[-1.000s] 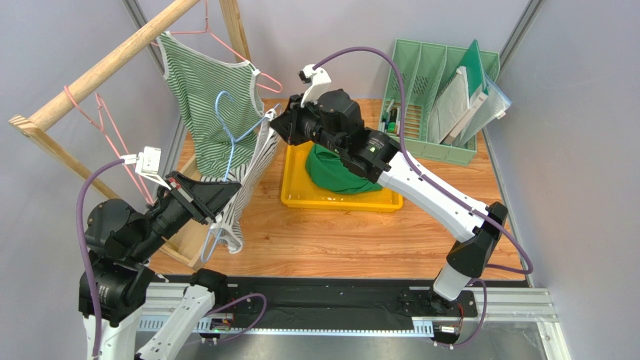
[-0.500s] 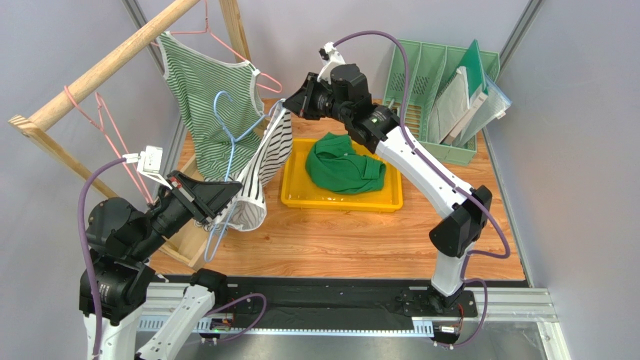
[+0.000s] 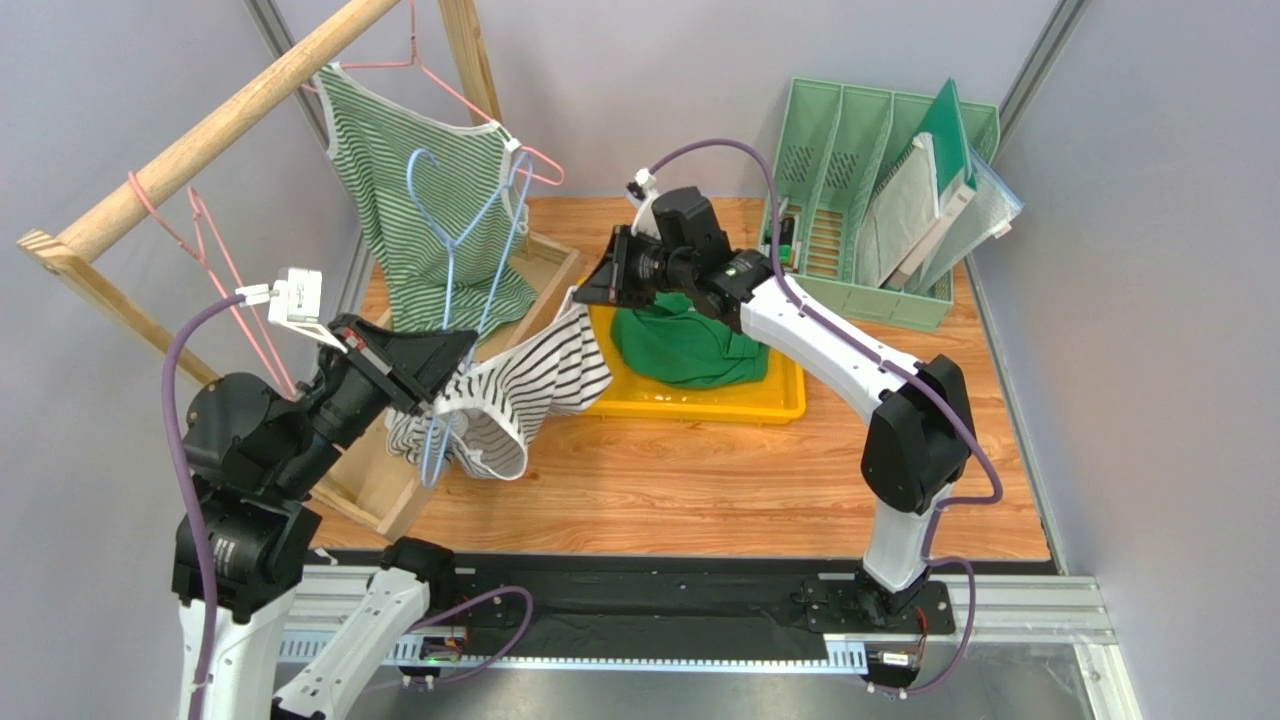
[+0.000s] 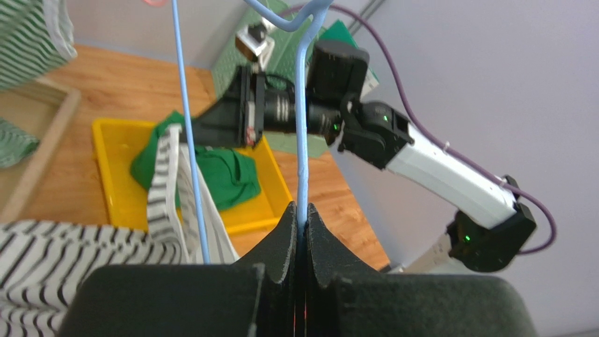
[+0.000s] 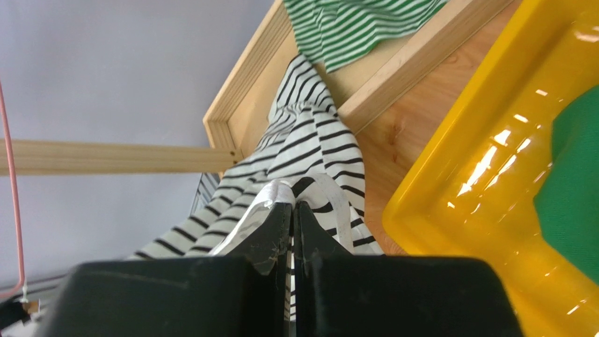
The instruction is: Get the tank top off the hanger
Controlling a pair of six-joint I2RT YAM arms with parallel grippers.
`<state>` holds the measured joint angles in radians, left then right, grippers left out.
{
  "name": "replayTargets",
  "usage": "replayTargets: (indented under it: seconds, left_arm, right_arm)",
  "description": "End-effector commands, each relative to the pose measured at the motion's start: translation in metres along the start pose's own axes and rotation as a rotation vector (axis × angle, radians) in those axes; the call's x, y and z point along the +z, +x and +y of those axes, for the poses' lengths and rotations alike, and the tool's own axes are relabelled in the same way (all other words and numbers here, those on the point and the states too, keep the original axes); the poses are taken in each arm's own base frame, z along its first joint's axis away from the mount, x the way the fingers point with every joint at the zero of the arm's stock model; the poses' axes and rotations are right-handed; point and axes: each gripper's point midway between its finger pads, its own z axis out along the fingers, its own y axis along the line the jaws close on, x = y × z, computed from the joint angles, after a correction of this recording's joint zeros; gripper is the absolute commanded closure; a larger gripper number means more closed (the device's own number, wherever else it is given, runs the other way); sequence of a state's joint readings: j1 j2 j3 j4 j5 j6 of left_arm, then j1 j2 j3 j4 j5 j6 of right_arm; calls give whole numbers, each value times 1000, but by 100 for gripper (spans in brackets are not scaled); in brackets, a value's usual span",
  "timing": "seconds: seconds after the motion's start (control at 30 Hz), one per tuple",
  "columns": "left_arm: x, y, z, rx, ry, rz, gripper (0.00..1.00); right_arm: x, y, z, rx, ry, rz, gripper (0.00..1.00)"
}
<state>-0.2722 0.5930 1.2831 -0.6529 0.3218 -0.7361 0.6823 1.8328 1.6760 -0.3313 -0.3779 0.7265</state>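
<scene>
The black-and-white striped tank top (image 3: 511,393) stretches between both grippers above the table. My right gripper (image 3: 598,297) is shut on its strap, seen close in the right wrist view as gripper (image 5: 293,208) pinching the tank top (image 5: 309,151). My left gripper (image 3: 448,360) is shut on the thin blue hanger (image 3: 451,248), whose lower part sits inside the cloth's left end. In the left wrist view the gripper (image 4: 301,210) pinches the hanger (image 4: 304,133), and one strap of the tank top (image 4: 169,184) hangs against the hanger's other wire.
A yellow tray (image 3: 706,402) holding a green garment (image 3: 691,342) lies under the right gripper. A green striped top (image 3: 406,165) hangs on a pink hanger from the wooden rack (image 3: 196,135). A green file organiser (image 3: 887,195) stands at the back right.
The right gripper closed on the strap, then dropped toward the tray, drawing the tank top out sideways. The left gripper moved the hanger slightly back.
</scene>
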Motion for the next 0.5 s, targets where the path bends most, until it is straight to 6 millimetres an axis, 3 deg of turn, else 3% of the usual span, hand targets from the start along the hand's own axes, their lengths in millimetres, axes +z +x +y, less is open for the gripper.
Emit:
replayTargets:
  seconds: [0.0, 0.13, 0.27, 0.47]
  left_arm:
    - [27, -41, 8, 133, -16, -170, 100]
    - [44, -64, 15, 184, -31, -274, 100]
    - [54, -79, 35, 209, -96, -386, 100]
    - [61, -101, 43, 292, -141, -480, 100]
  right_arm:
    - [-45, -1, 72, -133, -189, -35, 100]
    - [-62, 27, 92, -203, -227, 20, 100]
    - [-77, 48, 99, -256, -238, 42, 100]
    - [-90, 58, 103, -268, -248, 43, 100]
